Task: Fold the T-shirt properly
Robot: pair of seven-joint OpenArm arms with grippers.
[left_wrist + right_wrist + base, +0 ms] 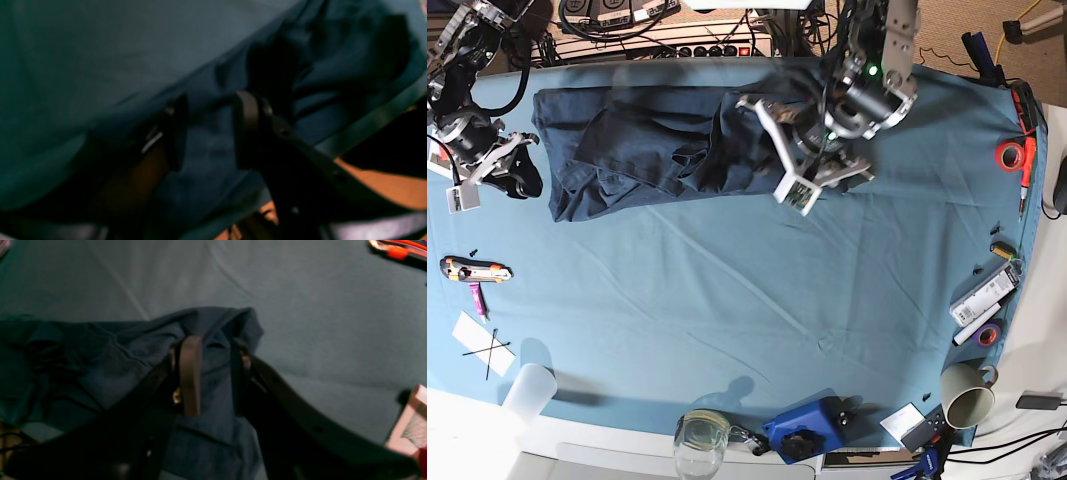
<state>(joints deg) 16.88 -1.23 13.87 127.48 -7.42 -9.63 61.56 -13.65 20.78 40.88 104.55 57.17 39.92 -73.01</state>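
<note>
The T-shirt [642, 145] lies bunched along the far edge of the teal tablecloth [727, 300], its long axis running side to side across the base view, crumpled and nowhere near a neat fold. Both arms hover clear of it, one near each end. The right gripper [213, 350] is near the shirt's end nearest the orange-handled cutter [472, 269], and in the right wrist view navy cloth shows beneath its fingers [190, 373], which are part open and empty. The left gripper [210, 130] is near the opposite end, the one nearer the red tape roll [1010, 155]; its wrist view is dark and blurred, with shirt fabric lying below its fingers [247, 130] that stand part open, clear of the cloth. The relation that matters: the shirt stretches lengthwise between the two claws, so each arm has its own end closest. My read is that the next move calls for gripping the ends and drawing them apart along that axis to flatten the body; the risk is cloth slipping from a weak hold.
</note>
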